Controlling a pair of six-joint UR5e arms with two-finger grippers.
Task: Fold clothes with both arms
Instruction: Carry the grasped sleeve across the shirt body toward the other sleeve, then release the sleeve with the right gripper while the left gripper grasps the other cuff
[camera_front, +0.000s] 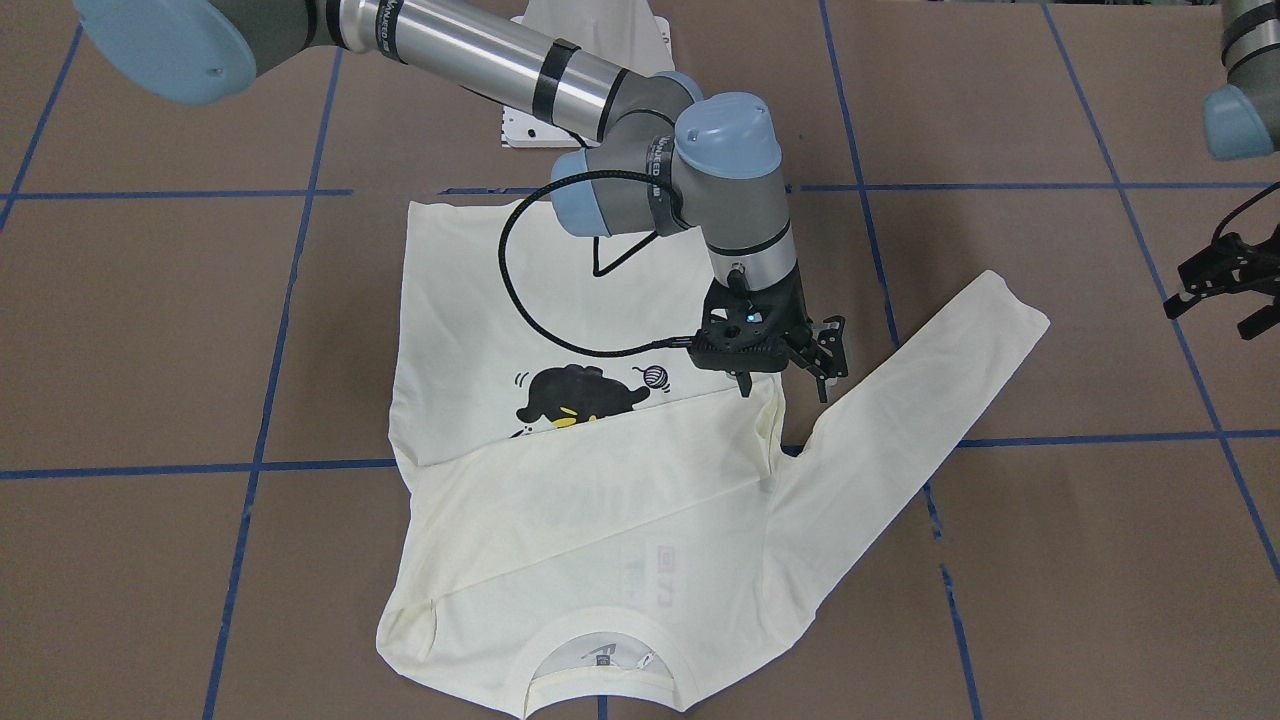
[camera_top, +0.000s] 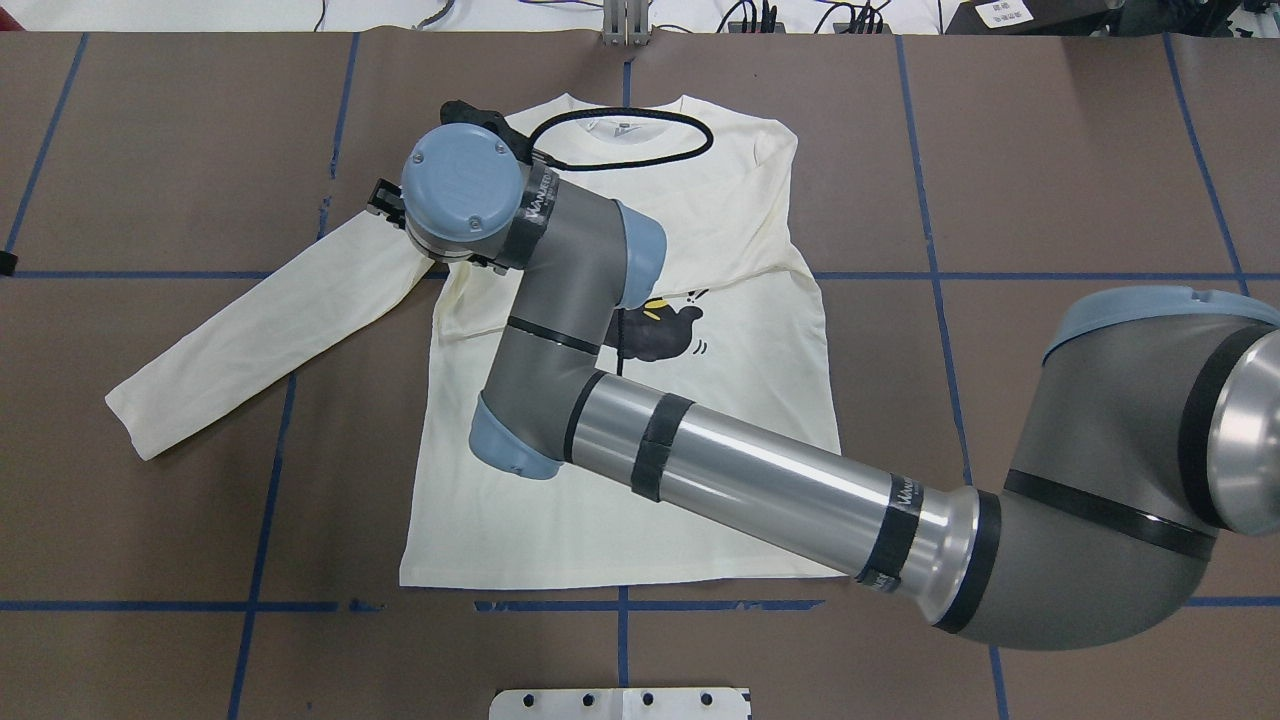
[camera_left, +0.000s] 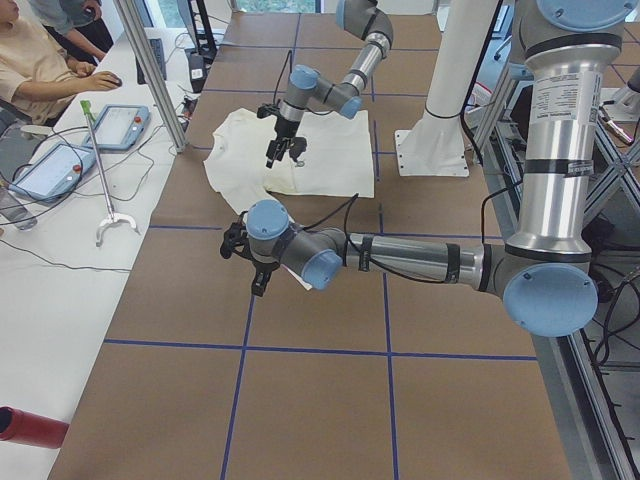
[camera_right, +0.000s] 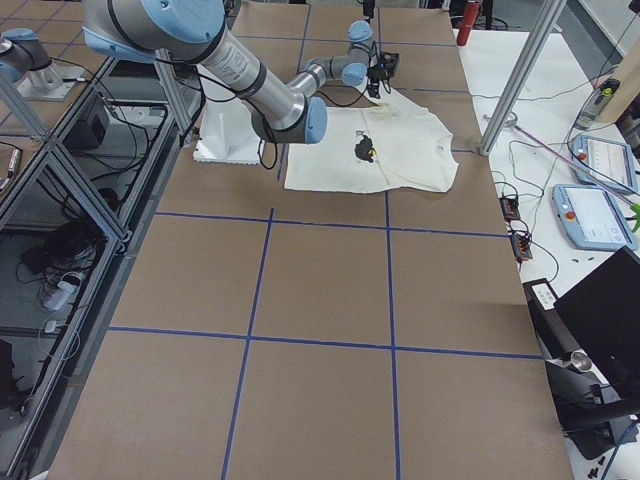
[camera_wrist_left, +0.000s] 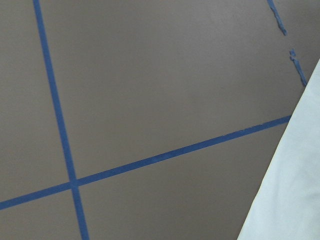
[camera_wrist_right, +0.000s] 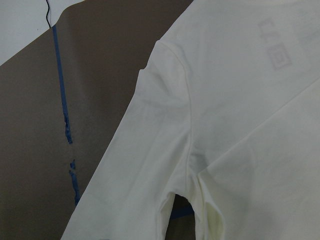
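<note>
A cream long-sleeved shirt (camera_front: 560, 540) is spread flat on the brown table (camera_front: 1050, 560), print side up, directly beneath the right claw (camera_front: 785, 372). That claw is spread wide with nothing between its fingers. It is poised just over the armpit where the outstretched sleeve (camera_front: 920, 400) joins the body; whether a fingertip touches the cloth cannot be told. A folded sleeve (camera_front: 600, 480) is laid across the chest, its end just beside this claw. The black cat print (camera_front: 580, 395), to the claw's right and nearer the robot, is partly covered by it. The collar (camera_front: 600, 668) is found well beyond the claw, away from the robot. The left claw (camera_front: 1222, 288) is likewise released, past the outstretched sleeve's cuff and apart from the cloth.
</note>
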